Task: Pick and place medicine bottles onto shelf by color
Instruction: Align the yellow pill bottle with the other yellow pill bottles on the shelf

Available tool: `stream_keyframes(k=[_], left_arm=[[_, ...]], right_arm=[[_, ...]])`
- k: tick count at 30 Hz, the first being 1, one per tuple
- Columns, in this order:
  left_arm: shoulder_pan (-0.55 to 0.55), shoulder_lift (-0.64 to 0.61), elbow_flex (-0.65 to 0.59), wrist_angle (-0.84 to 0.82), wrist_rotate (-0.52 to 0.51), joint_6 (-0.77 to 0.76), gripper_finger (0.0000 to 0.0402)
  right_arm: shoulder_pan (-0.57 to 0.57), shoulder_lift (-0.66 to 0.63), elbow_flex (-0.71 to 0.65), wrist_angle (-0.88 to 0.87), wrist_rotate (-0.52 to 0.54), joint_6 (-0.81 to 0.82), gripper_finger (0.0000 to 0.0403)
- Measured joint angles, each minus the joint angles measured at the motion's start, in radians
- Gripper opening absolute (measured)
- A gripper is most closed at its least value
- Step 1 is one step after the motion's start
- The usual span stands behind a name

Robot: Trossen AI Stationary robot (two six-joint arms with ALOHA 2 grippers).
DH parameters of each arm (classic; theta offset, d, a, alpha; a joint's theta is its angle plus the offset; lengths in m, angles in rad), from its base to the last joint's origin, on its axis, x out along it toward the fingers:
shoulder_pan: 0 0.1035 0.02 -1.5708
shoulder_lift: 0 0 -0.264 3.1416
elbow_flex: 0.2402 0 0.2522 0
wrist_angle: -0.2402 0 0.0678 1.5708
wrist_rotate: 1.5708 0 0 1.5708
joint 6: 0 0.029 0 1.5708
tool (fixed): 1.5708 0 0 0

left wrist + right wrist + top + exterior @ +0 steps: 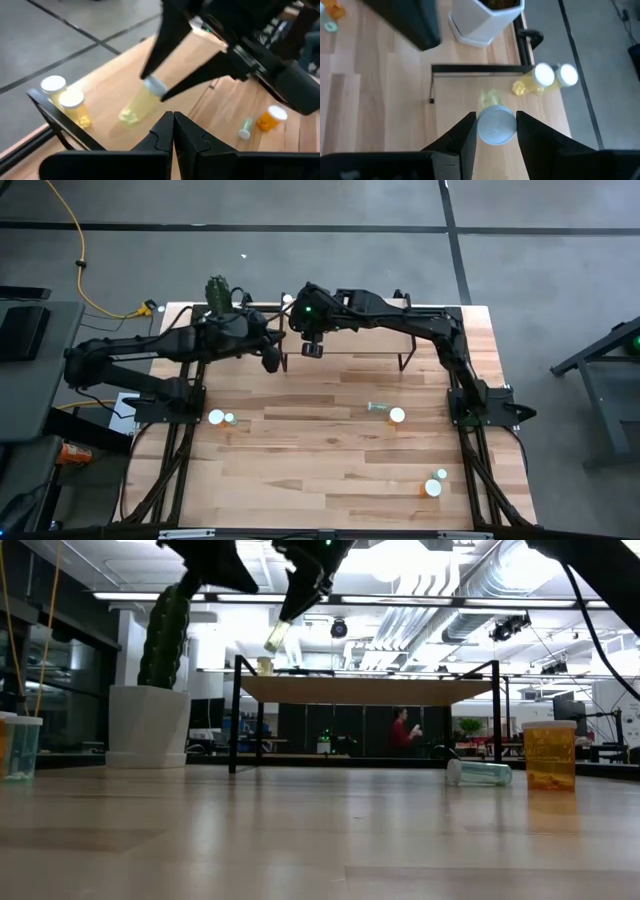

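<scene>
Between the fingers of the right gripper [495,125], a yellowish bottle [494,122] was clamped by its capped end, tilted above the shelf [465,95]. Beyond the jaws, two capped bottles [547,80] stood side by side on the shelf's far end. The left gripper [173,131] hovered just beside, its jaws pressed together, empty.

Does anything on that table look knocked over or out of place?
Yes: one pale green bottle lies on its side on the table, beside an upright orange bottle. The other bottles on the tabletop stand upright. The yellowish bottle tilted above the shelf is simply held in the right gripper.
</scene>
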Motion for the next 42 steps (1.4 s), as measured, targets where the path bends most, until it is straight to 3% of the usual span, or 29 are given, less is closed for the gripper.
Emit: stream_keyframes(k=[13,25,34,42], left_arm=[[0.083,0.136,0.0,0.103,0.015,0.008,0.0],[0.083,0.152,0.0,0.083,0.03,0.012,0.0],[0.083,0.063,0.0,0.09,-0.17,0.051,0.0],[0.12,0.125,0.0,0.088,-0.091,0.021,0.0]], right_arm=[[-0.041,0.006,0.0,0.046,-0.058,0.047,0.0122],[-0.041,0.006,-0.001,0.065,-0.086,0.046,0.0122],[-0.053,0.006,-0.001,0.061,-0.081,0.048,0.0122],[-0.053,0.006,-0.001,0.068,-0.106,0.045,0.0122]])
